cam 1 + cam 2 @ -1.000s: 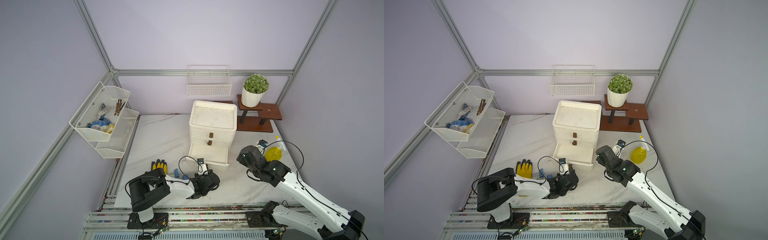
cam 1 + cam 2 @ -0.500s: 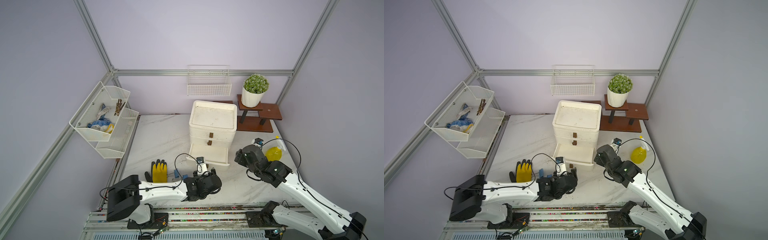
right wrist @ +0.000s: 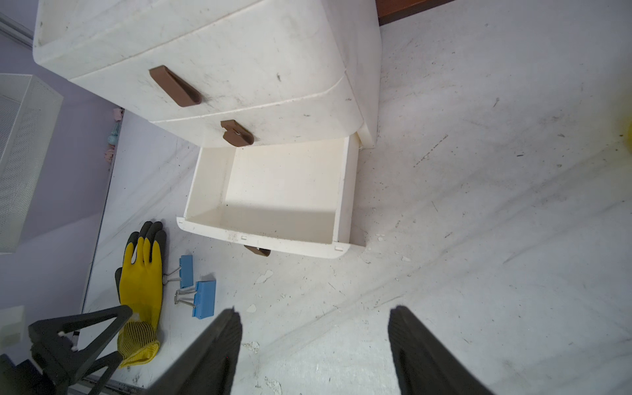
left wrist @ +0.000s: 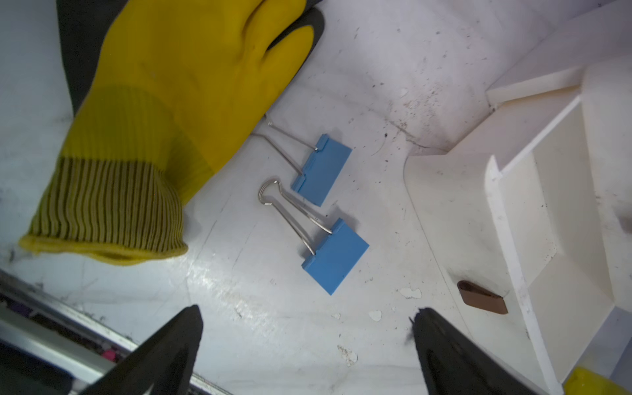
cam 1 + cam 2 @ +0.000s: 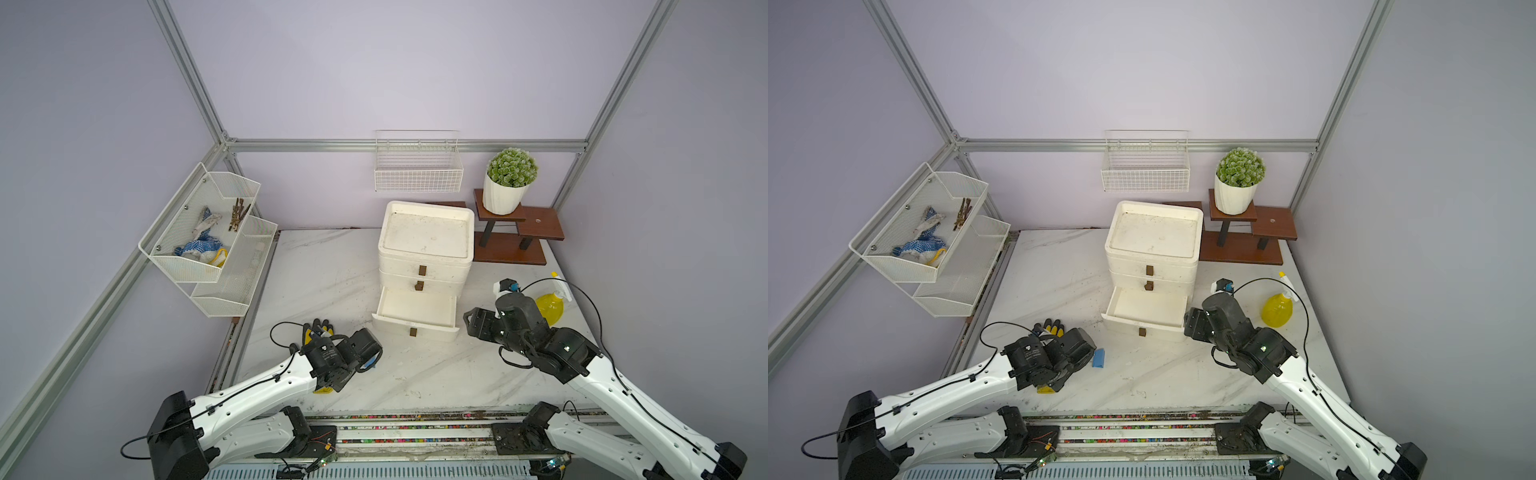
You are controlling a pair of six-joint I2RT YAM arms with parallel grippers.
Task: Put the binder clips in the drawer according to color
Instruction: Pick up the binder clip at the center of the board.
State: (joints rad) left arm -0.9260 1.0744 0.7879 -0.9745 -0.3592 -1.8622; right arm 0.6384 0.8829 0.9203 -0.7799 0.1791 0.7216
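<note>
binder clips [image 4: 323,169], where are they?
– two blue ones lie flat on the table [image 4: 273,325], beside the yellow glove [image 4: 171,85] and near the open bottom drawer [image 3: 266,239]. no other colours in sight.

which step, you reckon?
– picking up the yellow glove. the left gripper [image 4: 306,309] hovers over the clips, jaws wide apart and empty. it needs to drop and close on the glove. the right gripper [image 3: 314,309] is apart too, holding nothing.

do the views differ?
– the right wrist shows the drawer empty. in both top views the left arm hides most of the pair.
</note>
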